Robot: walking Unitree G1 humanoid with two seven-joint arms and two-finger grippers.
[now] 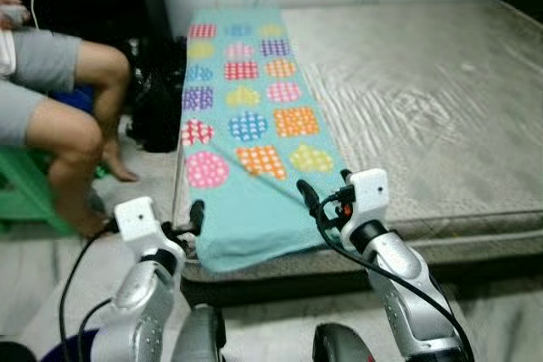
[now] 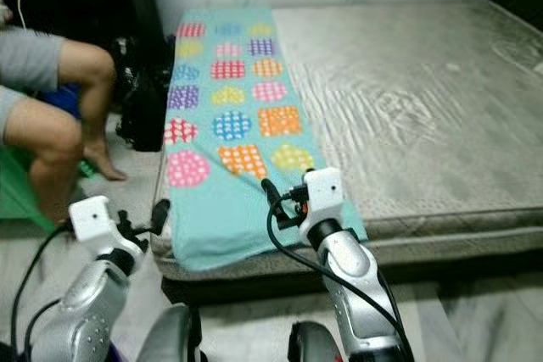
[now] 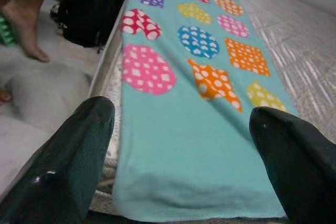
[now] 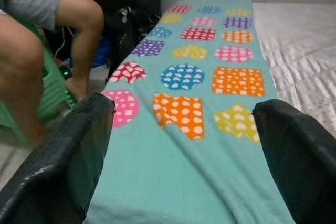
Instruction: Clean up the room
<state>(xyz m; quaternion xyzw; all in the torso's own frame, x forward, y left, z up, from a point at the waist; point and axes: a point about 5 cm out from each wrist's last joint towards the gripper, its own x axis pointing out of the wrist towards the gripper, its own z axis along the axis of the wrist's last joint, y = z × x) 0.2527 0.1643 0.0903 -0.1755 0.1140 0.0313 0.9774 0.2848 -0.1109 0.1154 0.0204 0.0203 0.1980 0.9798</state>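
Note:
A teal blanket [image 1: 242,125] printed with colourful dotted shapes lies lengthwise along the left side of a bare grey mattress [image 1: 424,99]. Its near end hangs slightly over the mattress's front edge. My left gripper [image 1: 193,225] is at the blanket's near left corner, open, its fingers straddling the blanket's end [image 3: 181,156] in the left wrist view. My right gripper [image 1: 325,188] hovers over the blanket's near right edge, also open, with the cloth [image 4: 184,145] between and beyond its fingers. Neither gripper holds anything.
A person [image 1: 59,116] sits on a green stool [image 1: 25,192] left of the bed, legs close to my left arm. A black bag [image 1: 157,112] leans against the bed's left side. A white wall runs behind the mattress.

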